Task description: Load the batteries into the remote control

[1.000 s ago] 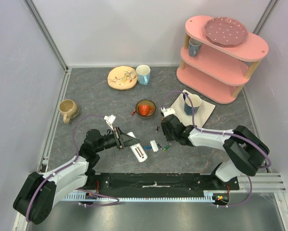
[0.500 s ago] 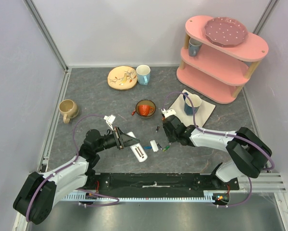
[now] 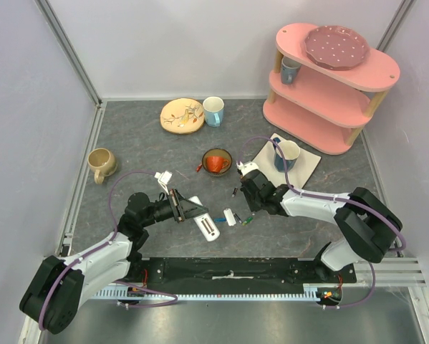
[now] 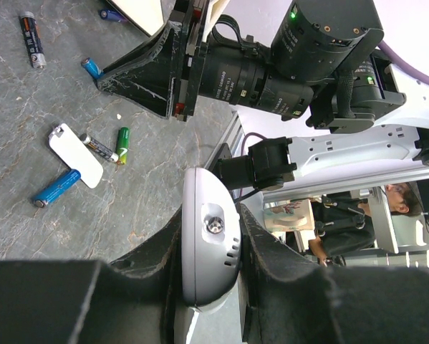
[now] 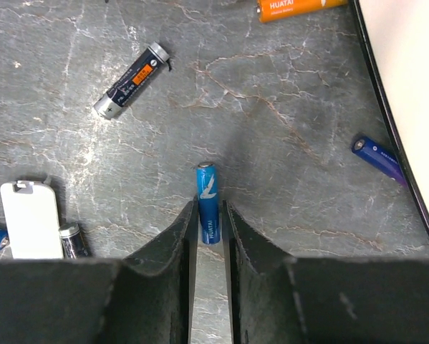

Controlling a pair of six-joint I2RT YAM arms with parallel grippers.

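The white remote control (image 3: pixel 205 223) is held at its end by my left gripper (image 3: pixel 188 209), whose fingers press both sides of the remote control (image 4: pixel 208 244). Small batteries lie scattered on the grey table: a blue one (image 4: pixel 56 188), a green one (image 4: pixel 121 145) and a black one (image 4: pixel 32 39). My right gripper (image 5: pixel 210 209) is low over the table and straddles a blue battery (image 5: pixel 208 193) lying flat. Its jaws are narrow. One finger touches the battery and a sliver of gap shows at the other. A dark grey battery (image 5: pixel 130 89) lies further off.
A small white cover piece (image 5: pixel 30 229) lies by the batteries, between the two grippers. Behind stand a brown bowl (image 3: pixel 216 163), a blue mug on a white cloth (image 3: pixel 286 154), a tan mug (image 3: pixel 99 163), a plate (image 3: pixel 181 115) and a pink shelf (image 3: pixel 329 79).
My right gripper's jaws have narrowed around the blue battery, and that wrist has shifted slightly. The left arm and the remote control have not moved.
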